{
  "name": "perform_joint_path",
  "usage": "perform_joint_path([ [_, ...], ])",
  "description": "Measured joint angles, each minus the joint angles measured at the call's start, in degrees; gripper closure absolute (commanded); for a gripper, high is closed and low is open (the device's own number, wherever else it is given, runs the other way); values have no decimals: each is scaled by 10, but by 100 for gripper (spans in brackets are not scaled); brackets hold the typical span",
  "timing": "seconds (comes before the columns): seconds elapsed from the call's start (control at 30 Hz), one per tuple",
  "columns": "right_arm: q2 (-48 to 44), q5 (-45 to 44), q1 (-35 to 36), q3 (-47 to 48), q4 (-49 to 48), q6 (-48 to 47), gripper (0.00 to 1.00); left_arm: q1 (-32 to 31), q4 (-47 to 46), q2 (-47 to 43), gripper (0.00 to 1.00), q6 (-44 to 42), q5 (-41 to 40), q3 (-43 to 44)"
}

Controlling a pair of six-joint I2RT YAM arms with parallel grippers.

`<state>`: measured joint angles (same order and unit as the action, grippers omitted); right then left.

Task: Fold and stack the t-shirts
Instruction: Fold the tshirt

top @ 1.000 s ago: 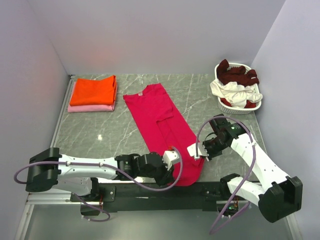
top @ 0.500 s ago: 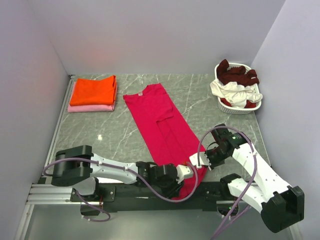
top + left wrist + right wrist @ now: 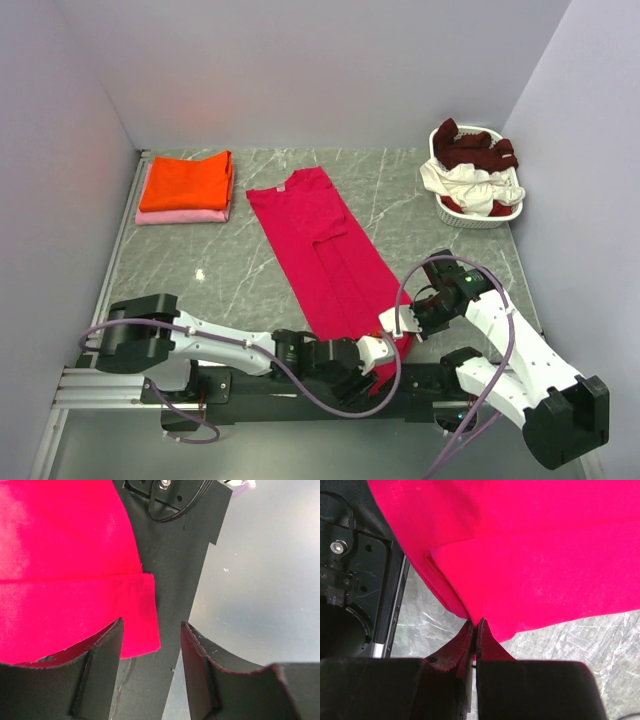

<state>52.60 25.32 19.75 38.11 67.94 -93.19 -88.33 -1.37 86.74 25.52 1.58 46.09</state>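
Stretched diagonally from upper centre to bottom centre: crimson shirt (image 3: 318, 235), folded lengthwise. Pinched at its lower hem by the right gripper (image 3: 390, 323), jaws pressed together on cloth. Just left, left gripper (image 3: 372, 352) spread above the hem corner.

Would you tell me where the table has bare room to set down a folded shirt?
Bare marble lies between the orange stack and the crimson t-shirt, and between it and the basket. Crowded near edge: left gripper, right gripper.
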Motion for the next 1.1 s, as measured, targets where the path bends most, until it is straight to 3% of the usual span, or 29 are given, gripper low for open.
perform_joint_path([
  [0.2, 4, 0, -2, 0, -6, 3, 100, -22, 19, 50, 37, -10, -54, 30],
  [0.63, 13, 0, -4, 0, -8, 3, 100, -32, 30, 109, 38, -15, -106, 51],
  [0.83, 17, -1, -7, 0, -8, 3, 100, -37, 35, 122, 55, -20, -133, 62],
  [0.93, 18, 0, -10, 0, -8, 3, 100, -36, 37, 123, 76, -23, -151, 62],
  [0.97, 18, 0, -11, 0, -8, 3, 100, -35, 38, 123, 90, -23, -159, 61],
  [1.03, 20, 2, -12, 0, -8, 3, 100, -34, 33, 123, 99, -21, -169, 57],
  [1.1, 22, 5, -14, 0, -8, 3, 100, -35, 28, 120, 99, -21, -170, 53],
])
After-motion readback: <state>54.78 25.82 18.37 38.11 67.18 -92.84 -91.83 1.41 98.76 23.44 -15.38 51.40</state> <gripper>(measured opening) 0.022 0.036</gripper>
